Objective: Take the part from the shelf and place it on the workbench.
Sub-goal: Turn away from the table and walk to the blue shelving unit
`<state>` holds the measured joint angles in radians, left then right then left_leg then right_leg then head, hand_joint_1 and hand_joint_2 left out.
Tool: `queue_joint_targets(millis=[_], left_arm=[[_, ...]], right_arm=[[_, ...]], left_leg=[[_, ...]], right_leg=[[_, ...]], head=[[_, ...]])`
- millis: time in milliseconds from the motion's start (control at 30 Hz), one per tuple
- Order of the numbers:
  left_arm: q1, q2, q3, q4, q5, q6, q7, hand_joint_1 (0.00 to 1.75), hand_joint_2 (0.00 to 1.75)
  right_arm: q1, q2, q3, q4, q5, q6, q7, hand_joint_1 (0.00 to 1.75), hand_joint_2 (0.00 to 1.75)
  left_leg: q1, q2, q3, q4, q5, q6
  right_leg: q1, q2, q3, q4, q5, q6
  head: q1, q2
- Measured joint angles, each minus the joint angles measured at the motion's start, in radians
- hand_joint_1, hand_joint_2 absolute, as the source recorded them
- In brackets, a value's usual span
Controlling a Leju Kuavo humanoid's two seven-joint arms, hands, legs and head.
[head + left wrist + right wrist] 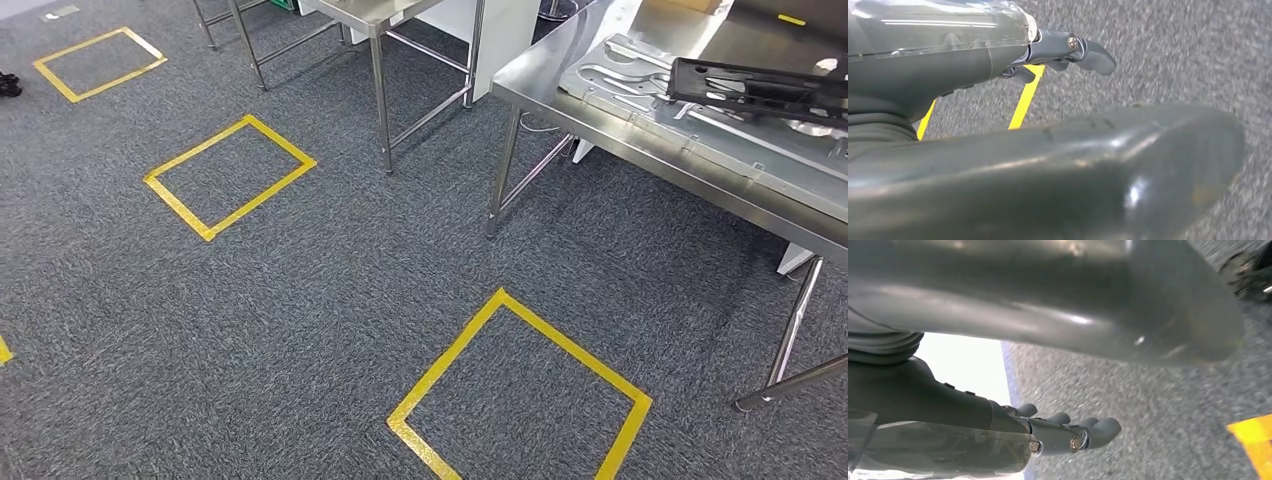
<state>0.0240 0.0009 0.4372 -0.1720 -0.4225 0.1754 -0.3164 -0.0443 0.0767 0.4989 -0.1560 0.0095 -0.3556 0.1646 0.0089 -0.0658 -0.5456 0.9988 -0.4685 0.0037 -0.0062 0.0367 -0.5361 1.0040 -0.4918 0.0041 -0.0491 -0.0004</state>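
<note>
floor: grey carpet (330, 290) with yellow tape squares; far-left square (98, 62), middle square (229, 176), nearest square (520, 395) low in head view, partly cut by the frame edge.
small table: steel-legged table (375, 15) at top centre, legs on the carpet, well apart from the tape squares.
workbench: stainless workbench (640, 140) at the right of head view, its legs beside the nearest square.
plate on bench: flat silver stamped sheet-metal panel (625, 70) lies on the workbench top.
part: black frame-like part (760, 85) lies flat on top of that panel, on the workbench near the top right corner. Not touched by either hand.
left hand: left hand (1068, 52) hangs over the carpet in left wrist view, holds nothing. Fingers (1095, 55) extended with a slight curl, apart from the thick thumb in the foreground. Yellow tape (1025, 100) on the floor behind it.
right hand: right hand (1058, 432) in right wrist view also over carpet, nothing in it. Fingers (1103, 429) stretched out side by side, thumb well clear of them. Piece of yellow tape (1255, 440) at the frame edge.
</note>
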Motion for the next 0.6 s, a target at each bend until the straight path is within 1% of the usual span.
queue_joint_targets(millis=[33, 67, 100, 133, 167, 200, 233, 267, 300, 333, 367, 400, 433, 467, 533, 567, 600], left_arm=[[0.000, -0.001, -0.001, 0.000, -0.003, -0.005, 0.000, 0.00, 0.00], [0.000, -0.002, -0.004, 0.000, -0.008, -0.010, 0.002, 0.00, 0.00], [0.000, -0.004, -0.008, 0.000, -0.016, -0.015, 0.006, 0.00, 0.00], [-0.002, -0.006, -0.013, 0.000, -0.024, -0.018, 0.012, 0.00, 0.00], [-0.005, -0.009, -0.017, 0.000, -0.031, -0.021, 0.018, 0.00, 0.00], [-0.009, -0.013, -0.022, 0.000, -0.036, -0.022, 0.024, 0.00, 0.00], [-0.013, -0.018, -0.025, 0.000, -0.039, -0.023, 0.027, 0.00, 0.00], [-0.015, -0.023, -0.028, 0.000, -0.040, -0.024, 0.029, 0.00, 0.00], [-0.017, -0.030, -0.030, 0.000, -0.038, -0.025, 0.029, 0.00, 0.00], [-0.019, -0.035, -0.031, 0.000, -0.035, -0.026, 0.028, 0.00, 0.00], [-0.022, -0.040, -0.032, 0.000, -0.031, -0.027, 0.027, 0.00, 0.00], [-0.026, -0.046, -0.032, 0.000, -0.029, -0.029, 0.025, 0.00, 0.00], [-0.030, -0.050, -0.032, 0.000, -0.026, -0.031, 0.023, 0.00, 0.00], [-0.033, -0.055, -0.032, 0.000, -0.025, -0.034, 0.021, 0.00, 0.00], [-0.033, -0.064, -0.032, 0.000, -0.023, -0.036, 0.020, 0.00, 0.00], [-0.031, -0.068, -0.032, 0.000, -0.023, -0.032, 0.022, 0.00, 0.00], [-0.030, -0.072, -0.031, 0.000, -0.021, -0.024, 0.025, 0.00, 0.00]], right_arm=[[0.000, 0.000, -0.002, 0.000, -0.003, -0.005, 0.003, 0.00, 0.00], [0.002, 0.000, -0.003, 0.000, -0.008, -0.013, 0.005, 0.00, 0.00], [0.004, 0.001, -0.005, 0.000, -0.013, -0.024, 0.005, 0.00, 0.00], [0.006, 0.001, -0.008, 0.000, -0.019, -0.035, 0.004, 0.00, 0.00], [0.009, 0.001, -0.012, 0.000, -0.025, -0.045, 0.002, 0.00, 0.00], [0.012, 0.000, -0.016, 0.000, -0.032, -0.053, -0.002, 0.00, 0.00], [0.014, -0.001, -0.022, 0.001, -0.038, -0.061, -0.007, 0.00, 0.00], [0.016, -0.003, -0.027, 0.001, -0.042, -0.068, -0.011, 0.00, 0.00], [0.016, -0.007, -0.031, 0.002, -0.043, -0.074, -0.015, 0.00, 0.00], [0.016, -0.010, -0.033, 0.002, -0.043, -0.078, -0.017, 0.00, 0.00], [0.016, -0.014, -0.035, 0.002, -0.040, -0.082, -0.017, 0.00, 0.00], [0.016, -0.019, -0.035, 0.002, -0.038, -0.085, -0.017, 0.00, 0.00], [0.016, -0.024, -0.036, 0.003, -0.034, -0.088, -0.017, 0.00, 0.00], [0.016, -0.031, -0.037, 0.003, -0.029, -0.093, -0.017, 0.00, 0.00], [0.015, -0.046, -0.037, 0.004, -0.016, -0.105, -0.024, 0.00, 0.00], [0.015, -0.054, -0.036, 0.004, -0.009, -0.110, -0.029, 0.00, 0.00], [0.015, -0.061, -0.036, 0.004, -0.004, -0.114, -0.035, 0.00, 0.00]], left_leg=[[0.001, -0.004, -0.001, -0.001, 0.000, -0.006], [0.001, 0.000, -0.003, 0.004, -0.003, -0.012], [0.001, 0.010, -0.010, 0.021, -0.016, -0.016], [0.001, 0.024, -0.028, 0.061, -0.041, -0.021], [0.002, 0.040, -0.054, 0.121, -0.074, -0.024], [0.003, 0.050, -0.087, 0.192, -0.109, -0.027], [0.004, 0.055, -0.115, 0.253, -0.132, -0.029], [0.004, 0.057, -0.128, 0.283, -0.137, -0.030], [0.004, 0.060, -0.121, 0.274, -0.122, -0.029], [0.004, 0.062, -0.095, 0.225, -0.093, -0.026], [0.003, 0.070, -0.056, 0.152, -0.059, -0.022], [0.001, 0.080, -0.020, 0.084, -0.036, -0.016], [-0.002, 0.087, 0.005, 0.034, -0.022, -0.010], [-0.005, 0.092, 0.016, 0.007, -0.018, -0.004], [-0.008, 0.084, 0.014, 0.000, -0.018, 0.007], [-0.007, 0.080, 0.015, -0.004, -0.015, 0.013], [-0.005, 0.076, 0.017, -0.008, -0.010, 0.019]], right_leg=[[0.000, -0.006, 0.000, -0.002, 0.002, -0.006], [-0.002, -0.012, 0.002, -0.006, 0.004, -0.012], [-0.004, -0.018, 0.004, -0.010, 0.006, -0.019], [-0.006, -0.026, 0.005, -0.014, 0.008, -0.025], [-0.005, -0.034, 0.006, -0.015, 0.008, -0.030], [-0.003, -0.042, 0.005, -0.015, 0.007, -0.032], [-0.002, -0.051, 0.005, -0.014, 0.006, -0.033], [0.000, -0.058, 0.004, -0.013, 0.006, -0.033], [0.001, -0.065, 0.004, -0.011, 0.005, -0.033], [0.001, -0.071, 0.005, -0.010, 0.004, -0.032], [0.002, -0.076, 0.007, -0.009, 0.003, -0.030], [0.004, -0.081, 0.008, -0.008, 0.001, -0.026], [0.006, -0.085, 0.010, -0.007, 0.000, -0.022], [0.008, -0.089, 0.010, -0.006, -0.001, -0.017], [0.008, -0.095, 0.012, -0.007, -0.001, -0.005], [0.006, -0.093, 0.012, -0.003, -0.004, 0.001], [0.004, -0.085, 0.006, 0.012, -0.017, 0.006]], head=[[0.000, 0.000], [0.000, 0.000], [0.000, 0.000], [0.000, 0.000], [0.000, 0.000], [0.000, 0.000], [0.000, 0.000], [0.000, 0.000], [0.000, 0.000], [0.000, 0.000], [0.000, 0.000], [0.000, 0.000], [0.000, 0.000], [0.000, 0.000], [0.000, 0.000], [0.000, 0.000], [0.000, 0.000]])
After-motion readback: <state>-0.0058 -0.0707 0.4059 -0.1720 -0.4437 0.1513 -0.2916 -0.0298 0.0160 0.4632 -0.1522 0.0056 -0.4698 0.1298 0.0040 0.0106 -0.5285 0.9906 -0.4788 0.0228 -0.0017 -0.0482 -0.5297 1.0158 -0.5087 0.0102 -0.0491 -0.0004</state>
